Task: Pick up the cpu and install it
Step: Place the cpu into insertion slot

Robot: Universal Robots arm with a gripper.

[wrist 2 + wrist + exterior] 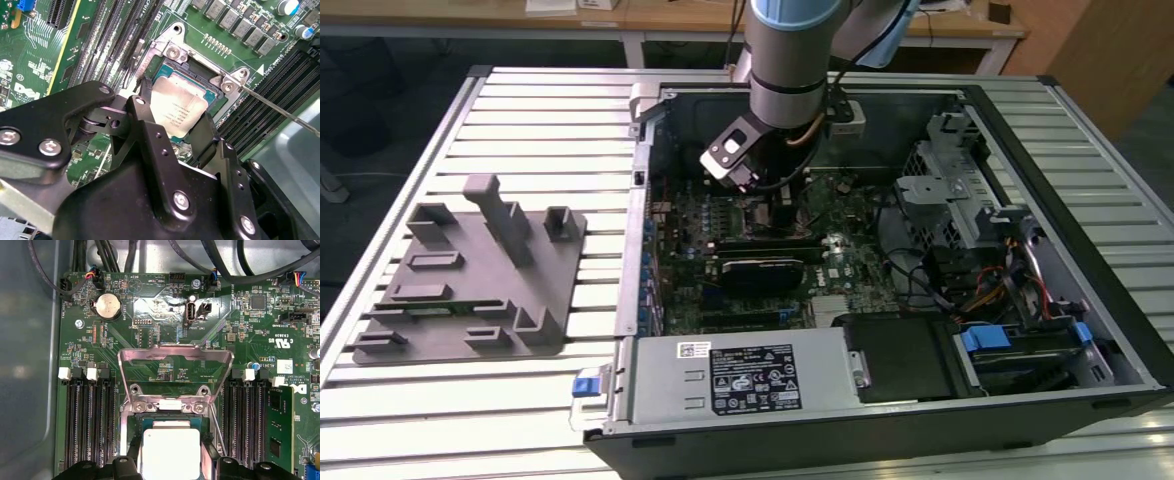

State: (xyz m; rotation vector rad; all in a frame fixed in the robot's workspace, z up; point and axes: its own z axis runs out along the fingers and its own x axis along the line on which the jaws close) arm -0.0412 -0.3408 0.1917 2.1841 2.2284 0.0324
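The gripper (176,107) is pressed together on the cpu (175,114), its two black fingers (142,97) pinching two opposite edges of the silvery square chip, which sits inside the socket (219,86) on the green motherboard (40,60); whether the chip is fully seated in the socket cannot be told. In the first wrist view the cpu (171,452) lies within the socket (131,437), with the gripper (172,461) closed around it. The metal load plate (175,356) is swung up and stands tilted off the board at the socket's hinge side. A thin metal lever (280,109) runs out from one corner of the socket. Rows of black memory slots (87,420) flank the socket on both sides, and a round coin battery (106,306) sits farther from the socket, past the load plate. In the exterior view the arm (787,50) reaches down into the open computer case (1118,330), with the gripper (771,195) low over the board where the socket lies. The case lies on its side on a slatted metal table (520,110). A grey holder block (467,285) rests on the table well apart from the socket, outside the case towards the exterior view's left, and a silver power supply (734,375) fills the case's near corner, away from the socket
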